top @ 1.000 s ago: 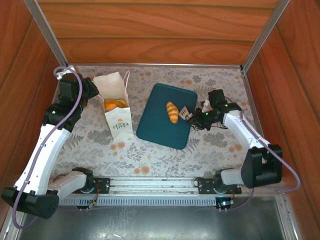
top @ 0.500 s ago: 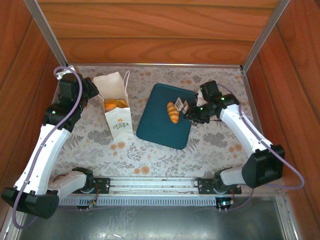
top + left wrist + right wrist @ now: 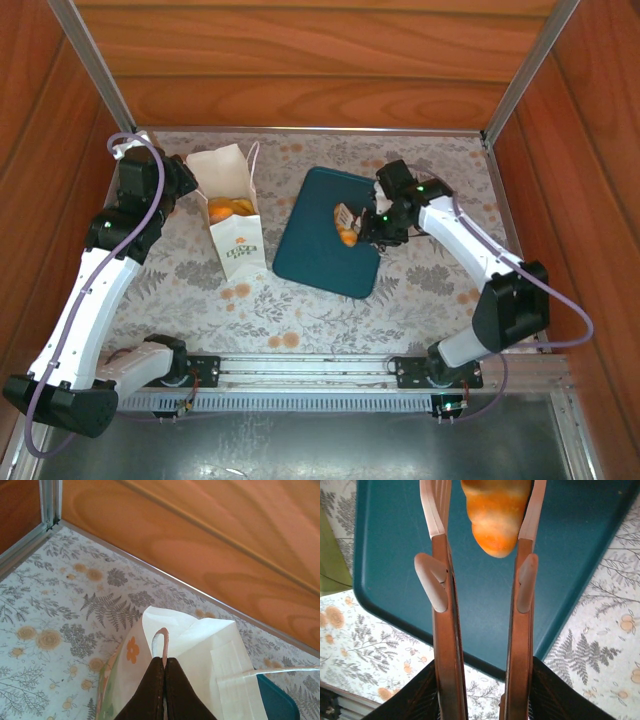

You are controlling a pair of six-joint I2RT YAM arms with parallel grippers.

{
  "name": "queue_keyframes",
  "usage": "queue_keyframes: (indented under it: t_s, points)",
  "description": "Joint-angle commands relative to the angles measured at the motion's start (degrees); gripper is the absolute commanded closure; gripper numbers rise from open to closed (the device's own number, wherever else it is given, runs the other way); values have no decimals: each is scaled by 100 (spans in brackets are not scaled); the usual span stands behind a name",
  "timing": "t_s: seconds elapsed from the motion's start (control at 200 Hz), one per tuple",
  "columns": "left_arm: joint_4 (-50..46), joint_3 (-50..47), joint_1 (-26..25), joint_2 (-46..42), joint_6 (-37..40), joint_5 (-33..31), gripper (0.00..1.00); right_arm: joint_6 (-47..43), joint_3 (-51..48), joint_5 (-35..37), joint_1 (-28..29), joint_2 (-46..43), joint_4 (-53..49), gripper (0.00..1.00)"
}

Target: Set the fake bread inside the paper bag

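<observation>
Right pincer's tongs astride a roll on the tray, left pincer pinching the bag

The right pincer point(image 3: 352, 224) hangs over the dark teal tray point(image 3: 312, 255), which lies mid-counter point(image 3: 300, 310) a little toward the far edge. Its jaws are partly apart, with one golden-brown bread roll point(image 3: 346, 233) between the jaws of the tongs it holds. The roll lies on the tray near the tray's middle; one tong jaw looks to touch it, the other stands just clear. The white paper bag point(image 3: 238, 235) stands upright and open near the counter's far-left corner, with more orange rolls point(image 3: 228, 208) inside. The left pincer point(image 3: 164, 662) is closed tight on one of the bag's handles
</observation>
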Motion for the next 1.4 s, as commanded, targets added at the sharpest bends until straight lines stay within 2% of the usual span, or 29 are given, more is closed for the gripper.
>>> queue_keyframes:
  t_s: [0.0,0.16,0.3,0.435,0.785,1.039,1.209,1.399]
  points:
    - [44,89,45,4,-18,7,100,-169,129,122,110,177,-1,56]
    - [40,97,48,4,-27,15,100,-149,195,104,174,380,50,60]
    - [44,106,44,-13,-27,-4,100,-128,235,111,176,383,38,76]
    - [44,100,41,1,-22,7,100,-29,319,148,176,184,-10,84]
    - [44,111,45,-6,-27,15,100,505,977,-161,176,-709,4,87]
    - [44,89,44,-43,-20,5,100,755,2322,-738,277,-1021,309,88]
    - [45,100,44,-31,-35,15,100,698,3402,-812,823,-721,289,88]
    - [44,93,43,-31,-51,16,100,577,4134,-771,1590,-303,315,88]
